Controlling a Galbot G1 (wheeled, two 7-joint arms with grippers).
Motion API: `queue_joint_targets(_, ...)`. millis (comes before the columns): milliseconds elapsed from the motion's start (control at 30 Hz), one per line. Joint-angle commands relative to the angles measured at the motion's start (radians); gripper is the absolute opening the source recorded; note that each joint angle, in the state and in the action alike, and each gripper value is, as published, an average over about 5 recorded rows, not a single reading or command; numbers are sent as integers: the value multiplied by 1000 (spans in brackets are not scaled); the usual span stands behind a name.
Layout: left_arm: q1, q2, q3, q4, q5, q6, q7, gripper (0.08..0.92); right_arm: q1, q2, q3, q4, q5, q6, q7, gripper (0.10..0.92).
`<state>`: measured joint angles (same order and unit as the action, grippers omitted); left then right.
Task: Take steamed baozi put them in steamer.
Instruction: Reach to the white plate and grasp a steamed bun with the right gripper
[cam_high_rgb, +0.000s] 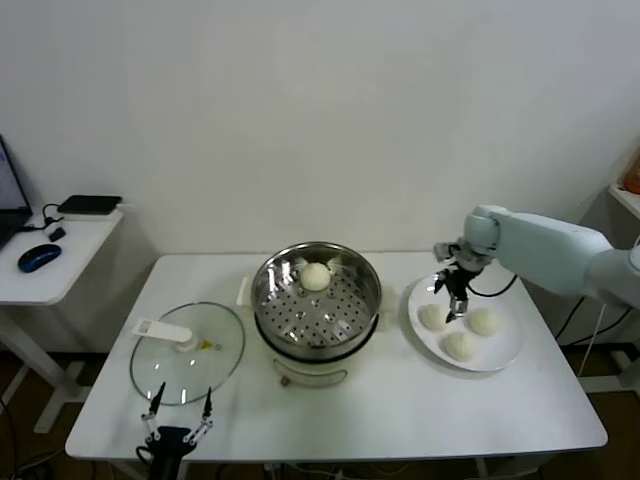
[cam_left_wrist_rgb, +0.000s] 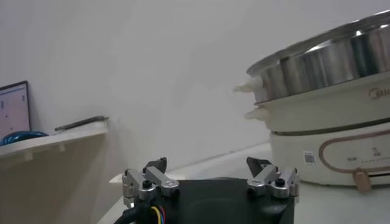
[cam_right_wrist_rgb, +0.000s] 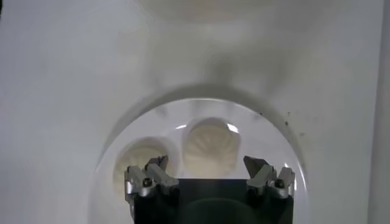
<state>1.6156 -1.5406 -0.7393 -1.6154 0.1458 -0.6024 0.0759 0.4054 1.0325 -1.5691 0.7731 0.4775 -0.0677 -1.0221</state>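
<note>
The steamer (cam_high_rgb: 316, 315) stands mid-table with one baozi (cam_high_rgb: 316, 276) on its perforated tray. Three more baozi (cam_high_rgb: 432, 317) (cam_high_rgb: 484, 321) (cam_high_rgb: 458, 346) lie on a white plate (cam_high_rgb: 507, 348) to its right. My right gripper (cam_high_rgb: 453, 308) hangs open and empty just above the plate's far-left bun. In the right wrist view the open gripper (cam_right_wrist_rgb: 206, 165) is over one baozi (cam_right_wrist_rgb: 210, 146), with another (cam_right_wrist_rgb: 140, 169) beside it on the plate (cam_right_wrist_rgb: 271, 137). My left gripper (cam_high_rgb: 182, 400) is parked open at the front left; its wrist view shows it (cam_left_wrist_rgb: 207, 165) empty, with the steamer (cam_left_wrist_rgb: 329, 79) beyond.
A glass lid (cam_high_rgb: 188, 352) with a white handle lies flat left of the steamer, just ahead of the left gripper. A side desk (cam_high_rgb: 60, 250) with a blue mouse (cam_high_rgb: 38, 257) stands at the far left. The table's front edge runs near the left gripper.
</note>
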Motion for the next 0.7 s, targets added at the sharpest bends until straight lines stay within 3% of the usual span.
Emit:
queue_joint_targets(33, -1, 2, -2, 7, 3, -1, 0, 823, -107, 36, 87, -114, -58, -7, 9, 823)
queue_joint_targets(400, 6, 7, -6, 4, 14, -9, 1, 823, -140, 64, 143, -159, -95, -6, 27, 772)
queue_joint_targets(700, 7, 8, -14, 1, 15, -12, 0, 823, -119, 44, 153, -120, -109, -11, 16, 658)
